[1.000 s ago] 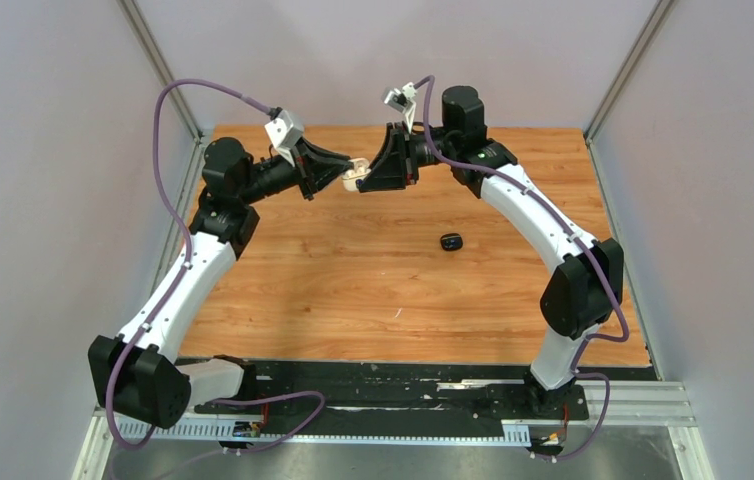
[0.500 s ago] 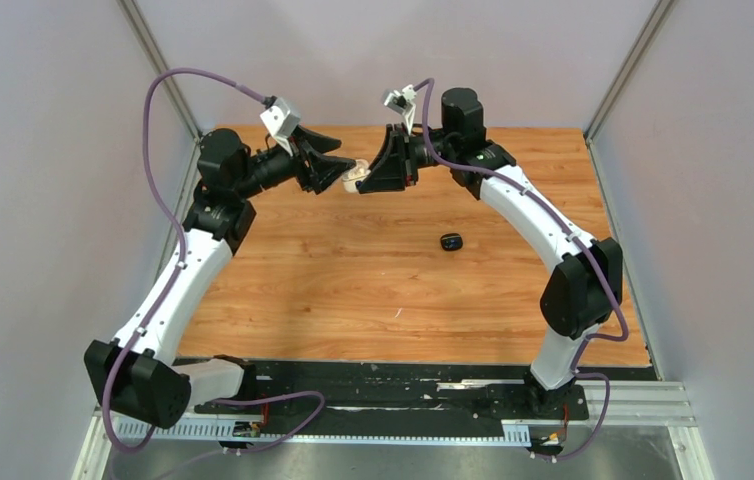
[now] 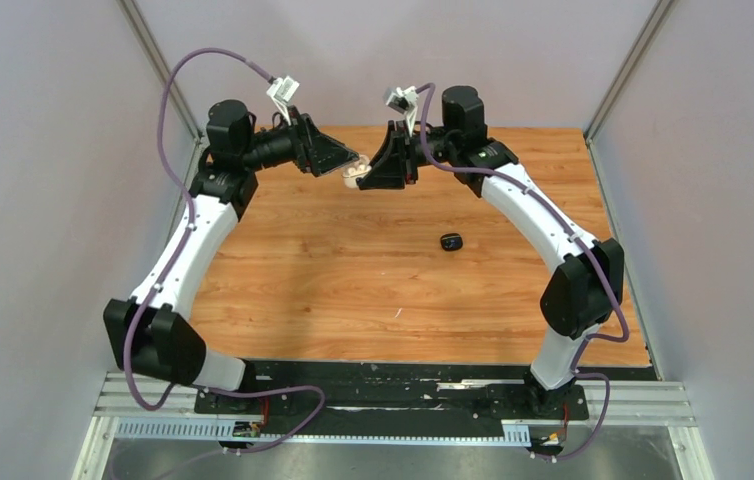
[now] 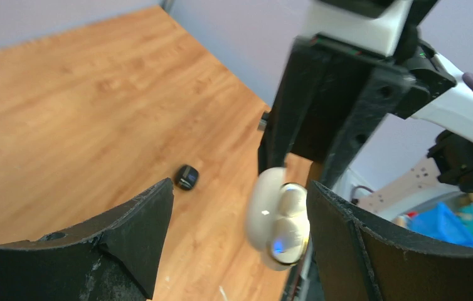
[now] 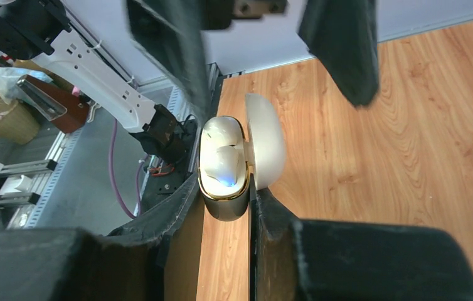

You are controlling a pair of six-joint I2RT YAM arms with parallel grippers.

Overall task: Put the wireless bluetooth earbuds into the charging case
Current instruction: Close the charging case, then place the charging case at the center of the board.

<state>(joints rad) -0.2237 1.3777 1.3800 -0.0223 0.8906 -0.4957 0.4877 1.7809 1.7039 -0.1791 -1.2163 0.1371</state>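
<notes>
On my left, the left pincer (image 3: pixel 349 163) stands wide open and grips nothing. Its wrist camera shows me the white charging case (image 4: pixel 276 219) hanging in the gap between its two fingers (image 4: pixel 137 235), much nearer the one on the right of that picture. I can't tell whether it touches that pad.

Toward the middle, the case is held up above the far part of the table (image 3: pixel 303 280). Its lid (image 5: pixel 266 144) is swung open, and two white earbuds (image 5: pixel 223 150) sit side by side in its wells.

The right pincer (image 5: pixel 228 188) is closed narrowly on the case's lower body, one finger on each side.

Further right, a small black case (image 3: pixel 450 241) lies alone on the wood, well apart from both pincers.
</notes>
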